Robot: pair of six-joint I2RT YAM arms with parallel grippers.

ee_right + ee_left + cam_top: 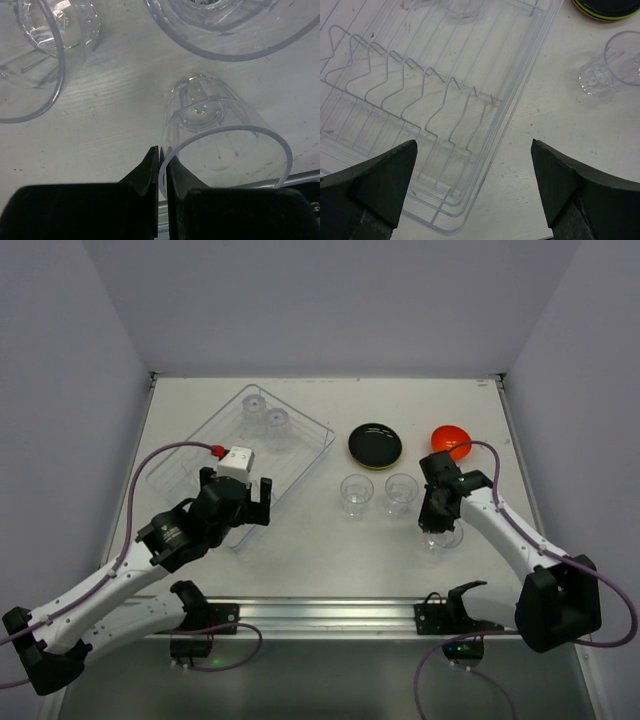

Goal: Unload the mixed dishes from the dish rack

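The dish rack (192, 443) is a clear wire basket at the back left, with two clear cups (266, 414) in its far end. My left gripper (236, 484) hovers open over the rack's near right corner (445, 220), holding nothing (474, 150). My right gripper (437, 525) is shut on the rim of a clear cup (225, 130), one finger inside the cup and one outside (162, 152). Two more cups (357, 493) (401, 490) stand on the table to its left. The black plate (375, 444) lies on the lime-green one. The orange-red bowl (452, 439) sits behind the right arm.
The rack's plate-slot prongs (410, 85) stand bare below my left gripper. A cup (612, 65) stands on the table right of the rack. The table's metal front rail (330, 612) runs close in front of the held cup.
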